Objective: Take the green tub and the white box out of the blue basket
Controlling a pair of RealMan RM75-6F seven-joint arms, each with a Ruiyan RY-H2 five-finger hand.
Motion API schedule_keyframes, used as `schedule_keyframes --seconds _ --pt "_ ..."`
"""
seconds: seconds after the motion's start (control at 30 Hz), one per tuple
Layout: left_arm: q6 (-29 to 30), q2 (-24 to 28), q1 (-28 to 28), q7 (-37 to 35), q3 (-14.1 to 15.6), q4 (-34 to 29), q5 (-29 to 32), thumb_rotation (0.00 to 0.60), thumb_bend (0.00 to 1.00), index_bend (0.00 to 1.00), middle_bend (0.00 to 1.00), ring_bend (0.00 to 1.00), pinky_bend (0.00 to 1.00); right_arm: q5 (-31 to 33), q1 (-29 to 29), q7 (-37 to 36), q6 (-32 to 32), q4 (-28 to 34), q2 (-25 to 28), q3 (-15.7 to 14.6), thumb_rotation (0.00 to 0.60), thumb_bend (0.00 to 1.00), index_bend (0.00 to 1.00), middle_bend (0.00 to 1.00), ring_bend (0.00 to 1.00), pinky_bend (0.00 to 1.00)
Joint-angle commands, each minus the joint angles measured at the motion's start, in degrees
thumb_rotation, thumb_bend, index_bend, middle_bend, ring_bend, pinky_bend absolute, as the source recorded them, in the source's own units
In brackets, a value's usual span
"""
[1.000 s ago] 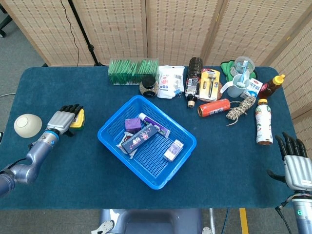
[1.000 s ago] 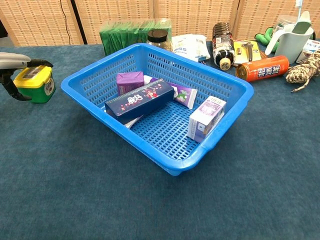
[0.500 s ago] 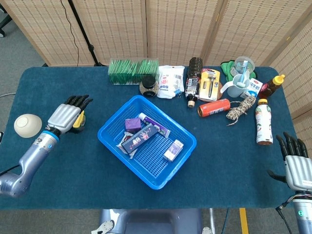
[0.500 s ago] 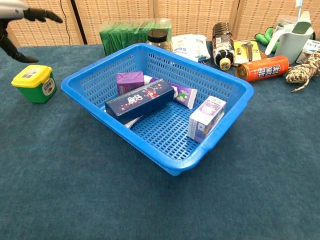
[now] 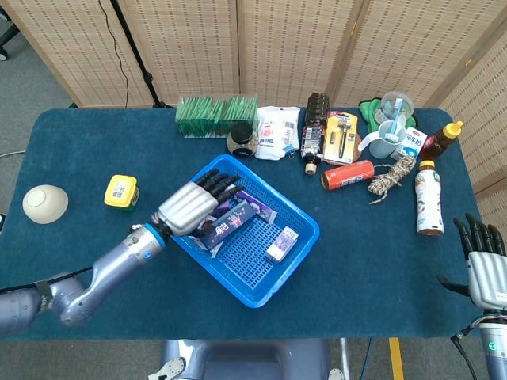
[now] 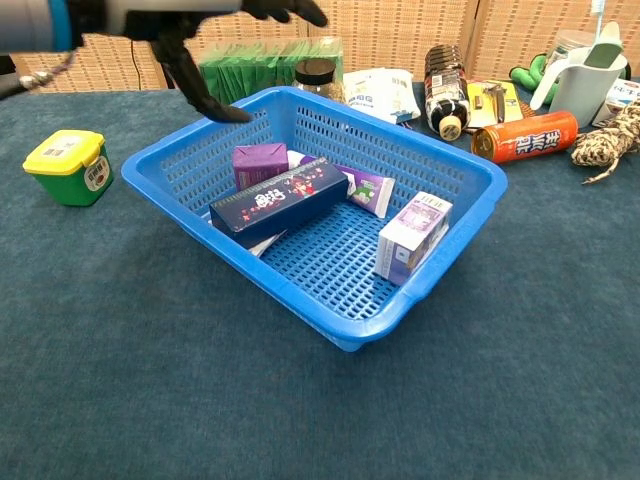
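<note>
Blue basket [image 5: 295,245] in perforated plastic, rectangular, sitting on the felt-like dark table [image 5: 380,253]. White box [image 6: 412,236] with purple print lying inside near the right wall, next to a long glossy navy box [image 6: 278,200]. Squat green tub [image 5: 120,192] with yellow lid already out, well left of the basket. Left hand [image 5: 194,206] hovering over the basket's left corner, fingers [image 5: 222,184] spread, holding nothing. Right hand [image 5: 483,265] raised at the table's far right edge, fingers straight and apart.

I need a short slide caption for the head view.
Left hand open above blue basket; green tub already on table.
</note>
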State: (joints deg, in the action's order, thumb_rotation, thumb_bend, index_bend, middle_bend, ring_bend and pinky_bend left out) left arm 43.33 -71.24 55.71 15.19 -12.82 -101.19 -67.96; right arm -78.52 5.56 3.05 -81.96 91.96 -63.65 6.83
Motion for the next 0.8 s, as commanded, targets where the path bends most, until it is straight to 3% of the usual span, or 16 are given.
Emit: schedule_keyframes --seconds 0.03,0.3,0.8 --pt "-3.5 -5.5 4.5 3.4 -0.2 2.1 4.1 0.600 0.26 0.00 0.00 0.00 0.00 0.3 0.1 -0.4 0.4 -0.3 0.1 0.1 0.600 0.00 0.00 0.00 0.00 0.00" --pt "-3.1 -14.3 9.5 9.9 1.6 6.2 12.2 0.600 0.27 0.00 0.00 0.00 0.00 1.4 0.4 -1.9 1.6 -1.3 0.2 0.4 0.600 0.00 0.00 0.00 0.00 0.00" --pt "-2.8 -22.5 14.9 15.0 4.9 12.7 22.5 0.600 0.26 0.00 0.00 0.00 0.00 1.8 0.6 -2.8 2.4 -1.9 0.2 0.5 0.600 0.00 0.00 0.00 0.00 0.00"
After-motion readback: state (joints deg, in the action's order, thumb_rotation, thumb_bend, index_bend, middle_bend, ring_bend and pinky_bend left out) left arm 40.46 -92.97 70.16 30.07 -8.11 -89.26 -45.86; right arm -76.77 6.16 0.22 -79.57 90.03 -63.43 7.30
